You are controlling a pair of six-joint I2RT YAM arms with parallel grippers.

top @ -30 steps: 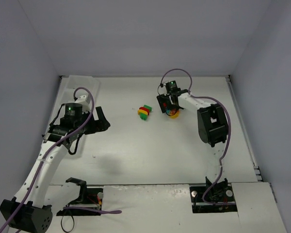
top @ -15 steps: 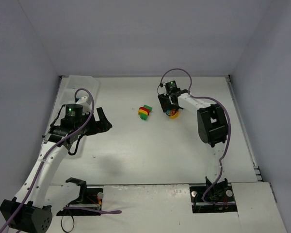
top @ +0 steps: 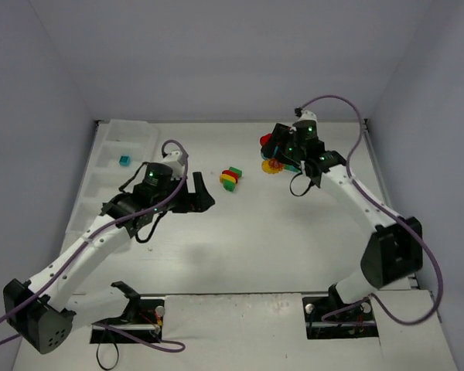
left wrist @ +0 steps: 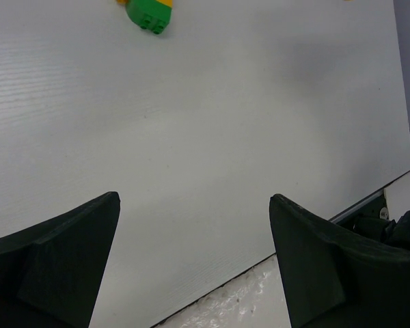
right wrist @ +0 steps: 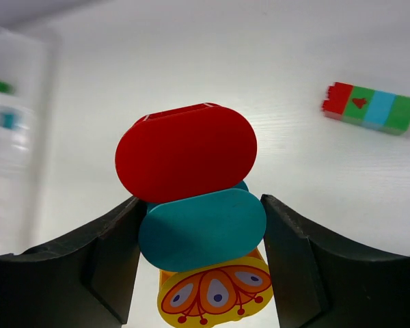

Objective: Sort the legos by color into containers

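Note:
My right gripper [top: 277, 157] is shut on a clump of legos and holds it above the table. In the right wrist view the clump is a red piece [right wrist: 186, 150] over a teal piece [right wrist: 201, 229] over a patterned yellow piece [right wrist: 215, 295], between my fingers [right wrist: 294, 256]. A second clump [top: 231, 178] of red, yellow and green lies mid-table. My left gripper [top: 203, 193] is open and empty, just left of that clump. Its green end [left wrist: 150, 14] shows at the top of the left wrist view. The translucent tray [top: 131, 133] stands at the far left.
The tray holds a teal brick [top: 124, 161]. In the right wrist view it is blurred at the left edge [right wrist: 14, 157], with a green brick [right wrist: 0, 86] and a teal brick [right wrist: 9, 120]. White walls enclose the table on three sides.
My right arm has swung out and lifted the red, teal and yellow clump off the table. My left gripper has moved right, toward the middle clump, uncovering the tray.

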